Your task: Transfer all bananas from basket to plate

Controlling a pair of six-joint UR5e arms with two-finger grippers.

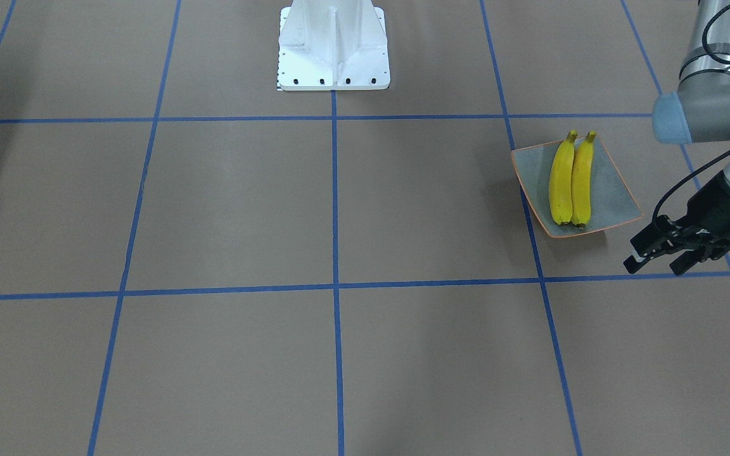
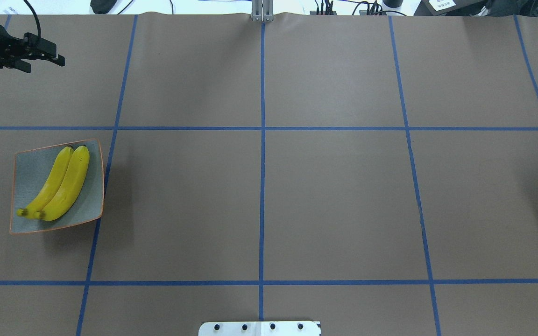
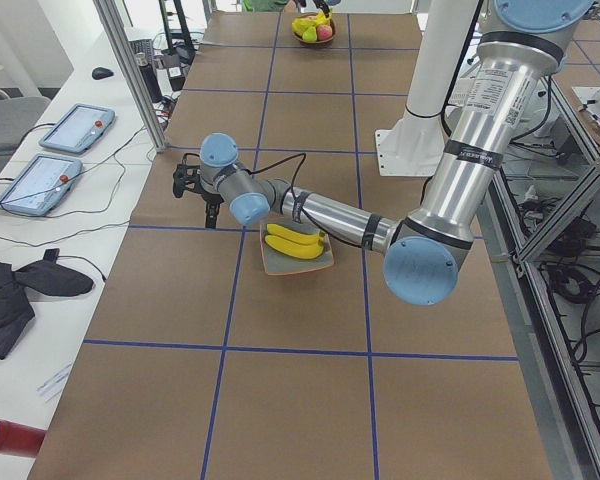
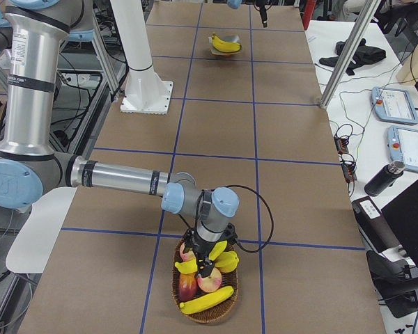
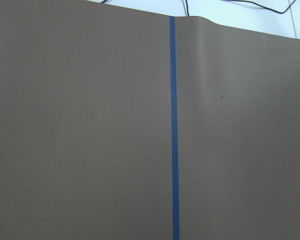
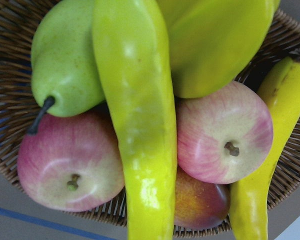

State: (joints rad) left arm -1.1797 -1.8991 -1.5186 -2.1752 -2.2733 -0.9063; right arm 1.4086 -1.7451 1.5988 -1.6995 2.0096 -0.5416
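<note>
My right gripper (image 4: 207,266) over a banana (image 6: 140,125) in the basket (image 6: 7,65); grip not discernible. My left gripper (image 1: 653,266), spread and empty, front view 4 o'clock of plate (image 1: 618,190), probably keeping clear.

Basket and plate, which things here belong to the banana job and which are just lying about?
Job:
plate, plated bananas, basket, basket bananas.

Lying about:
apples, pear, tablets, black garment on the side bench.

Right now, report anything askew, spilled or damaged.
Nothing stands out. Two bananas lie side by side on the plate; the basket sits upright with its fruit inside.
</note>
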